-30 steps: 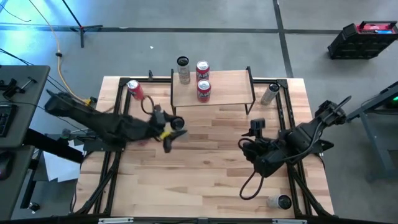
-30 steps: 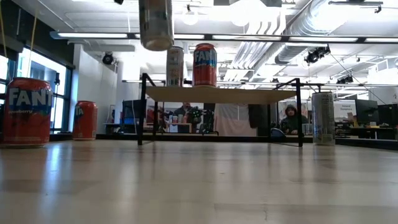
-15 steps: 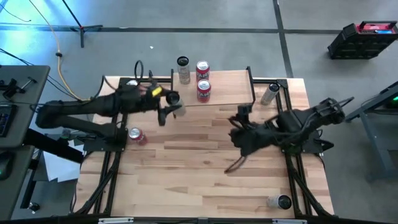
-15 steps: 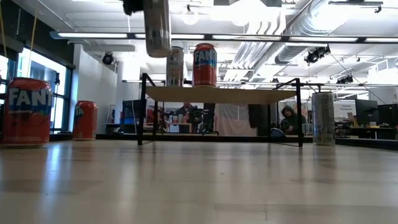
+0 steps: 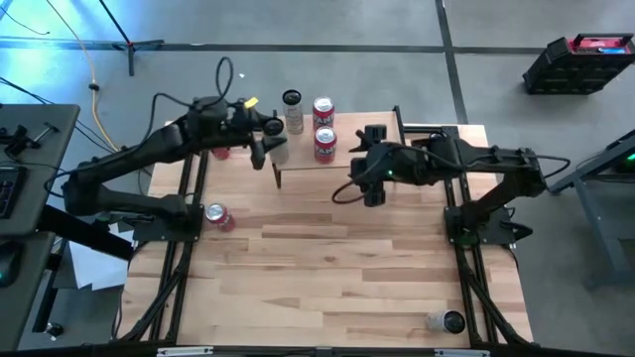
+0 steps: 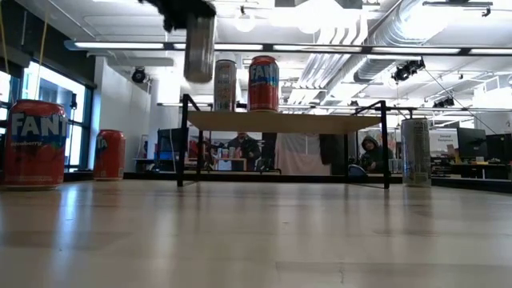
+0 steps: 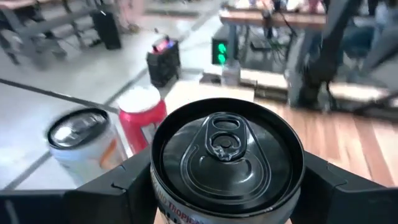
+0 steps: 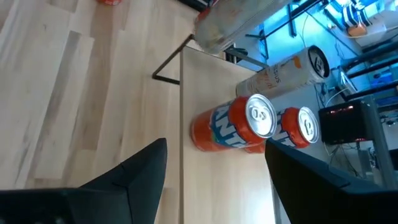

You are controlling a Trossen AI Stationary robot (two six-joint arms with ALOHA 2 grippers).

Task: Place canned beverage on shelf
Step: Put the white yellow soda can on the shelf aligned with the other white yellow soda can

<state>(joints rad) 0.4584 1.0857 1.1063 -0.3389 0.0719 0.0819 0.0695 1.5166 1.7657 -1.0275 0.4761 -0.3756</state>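
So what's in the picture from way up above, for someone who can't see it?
The left gripper holds a silver can at the shelf's left end, where three cans already stand. The right gripper hovers open over the shelf. More cans stand on the table.

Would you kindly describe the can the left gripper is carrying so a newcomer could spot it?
Find the shelf at the table's far edge. Above its left end, the left gripper holds a pale silver can in the air; every other can stands on something.

Bright overhead ceiling strips (image 6: 264,48), blue glare at left, left wrist background blurred.
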